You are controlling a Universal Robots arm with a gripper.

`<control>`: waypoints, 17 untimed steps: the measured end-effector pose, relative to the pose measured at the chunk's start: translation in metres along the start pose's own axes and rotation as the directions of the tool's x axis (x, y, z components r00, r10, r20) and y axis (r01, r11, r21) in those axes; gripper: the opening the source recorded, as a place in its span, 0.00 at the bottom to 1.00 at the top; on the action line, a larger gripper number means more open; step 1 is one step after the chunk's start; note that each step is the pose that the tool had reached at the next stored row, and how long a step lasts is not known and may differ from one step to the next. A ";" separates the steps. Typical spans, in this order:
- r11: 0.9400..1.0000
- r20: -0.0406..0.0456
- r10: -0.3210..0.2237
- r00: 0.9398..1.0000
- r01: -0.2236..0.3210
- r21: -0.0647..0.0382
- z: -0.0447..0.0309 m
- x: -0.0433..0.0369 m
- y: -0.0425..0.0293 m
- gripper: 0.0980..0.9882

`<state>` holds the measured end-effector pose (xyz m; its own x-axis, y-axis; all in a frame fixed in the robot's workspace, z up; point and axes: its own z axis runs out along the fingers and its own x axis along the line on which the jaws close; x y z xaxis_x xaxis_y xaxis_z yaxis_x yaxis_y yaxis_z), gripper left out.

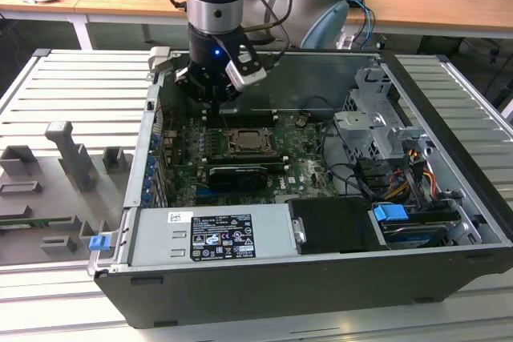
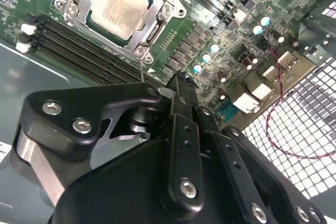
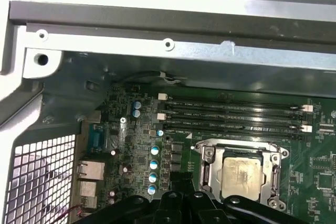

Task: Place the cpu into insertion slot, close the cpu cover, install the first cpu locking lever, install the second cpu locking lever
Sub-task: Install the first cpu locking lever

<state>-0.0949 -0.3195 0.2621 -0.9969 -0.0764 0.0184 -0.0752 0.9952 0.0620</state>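
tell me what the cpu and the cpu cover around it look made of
The cpu: metal face, it seems, pale silvery-beige with a dull, faintly smudged sheen. The cpu cover: probably stamped steel, bright silver, glinting along its edges and bends.

Even bright room light, soft shadow inside the case (image 1: pixel 321 78), mild glare on the cpu (image 2: pixel 118 3)
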 end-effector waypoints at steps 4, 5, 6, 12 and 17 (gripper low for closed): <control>1.000 0.000 0.000 1.000 0.000 0.000 0.0006 0.0019 0.0002 0.01; 1.000 0.000 0.000 1.000 0.000 0.000 0.0005 0.0033 0.0004 0.01; 1.000 0.000 0.000 1.000 0.000 0.000 0.0006 0.0050 0.0007 0.01; 1.000 0.000 0.000 1.000 0.000 0.000 0.0012 0.0102 0.0085 0.01; 1.000 0.000 0.000 1.000 0.000 0.000 0.0029 0.0094 0.0174 0.01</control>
<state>-0.1056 -0.3027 0.2605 -0.9969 -0.0766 0.0182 -0.0753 0.9952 0.0619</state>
